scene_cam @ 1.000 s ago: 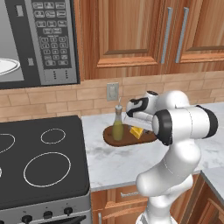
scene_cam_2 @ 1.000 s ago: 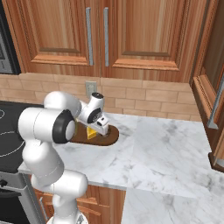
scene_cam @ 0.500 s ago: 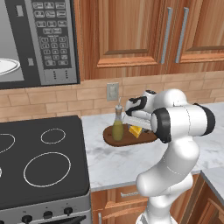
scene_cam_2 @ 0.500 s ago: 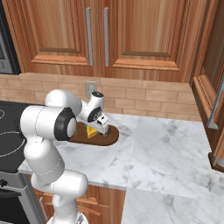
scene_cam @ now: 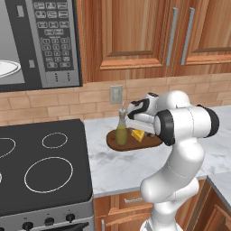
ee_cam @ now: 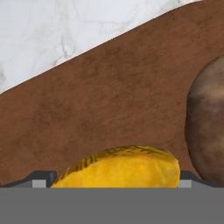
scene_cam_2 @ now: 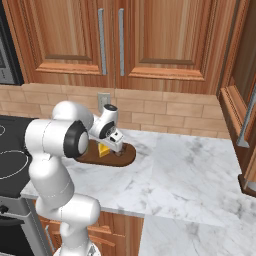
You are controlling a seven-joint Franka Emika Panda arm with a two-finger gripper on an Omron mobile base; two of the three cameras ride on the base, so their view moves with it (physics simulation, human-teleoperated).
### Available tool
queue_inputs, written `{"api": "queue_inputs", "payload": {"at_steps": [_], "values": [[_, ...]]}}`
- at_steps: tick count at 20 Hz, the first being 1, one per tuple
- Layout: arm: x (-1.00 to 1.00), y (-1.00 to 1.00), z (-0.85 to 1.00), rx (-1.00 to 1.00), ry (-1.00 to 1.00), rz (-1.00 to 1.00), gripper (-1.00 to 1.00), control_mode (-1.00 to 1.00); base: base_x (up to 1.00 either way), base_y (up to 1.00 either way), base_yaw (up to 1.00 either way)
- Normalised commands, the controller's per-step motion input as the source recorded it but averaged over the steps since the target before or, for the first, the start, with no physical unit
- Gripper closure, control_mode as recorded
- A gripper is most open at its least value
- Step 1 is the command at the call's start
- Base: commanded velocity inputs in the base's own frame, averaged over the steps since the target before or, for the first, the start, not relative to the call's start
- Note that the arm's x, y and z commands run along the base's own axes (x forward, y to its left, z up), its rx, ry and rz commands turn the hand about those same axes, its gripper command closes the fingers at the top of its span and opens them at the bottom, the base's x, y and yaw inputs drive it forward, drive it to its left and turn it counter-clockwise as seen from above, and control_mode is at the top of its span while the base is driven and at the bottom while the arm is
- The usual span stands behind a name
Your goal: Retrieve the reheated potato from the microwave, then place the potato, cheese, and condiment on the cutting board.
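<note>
At the far left of the left base view the microwave hangs with its door open, a white plate sitting bare inside its cavity and the keypad panel on its right side. Below it lies the black stovetop with its ring burners. To the right, on the marble counter, rests the dark oval cutting board. It carries the olive-green condiment bottle standing upright toward its left end, and just beside that the yellow cheese wedge. A wall outlet sits on the brick backsplash behind the board, under the wooden cabinets.

The gripper hovers low over the board, right above the cheese. In the hand view the cheese lies on the board's brown surface between the two finger tips, which grip it from either side, so the fingers are closed on it. At the right edge of that view the potato rests on the board too, close to the cheese but apart from it. In the right base view the gripper sits over the board, with the cheese peeking out beneath it.
</note>
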Motion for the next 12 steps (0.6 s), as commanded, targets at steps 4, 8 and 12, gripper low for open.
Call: {"api": "queue_inputs", "payload": {"at_steps": [4, 8, 12], "values": [[0.03, 0.0, -0.07, 0.0, 0.0, 0.0, 1.0, -1.0, 0.0, 0.0, 0.0], [0.04, 0.0, -0.11, 0.0, 0.0, 0.0, 1.0, -1.0, 0.0, 0.0, 0.0], [0.02, 0.0, -0.17, 0.0, 0.0, 0.0, 1.0, -1.0, 0.0, 0.0, 0.0]]}}
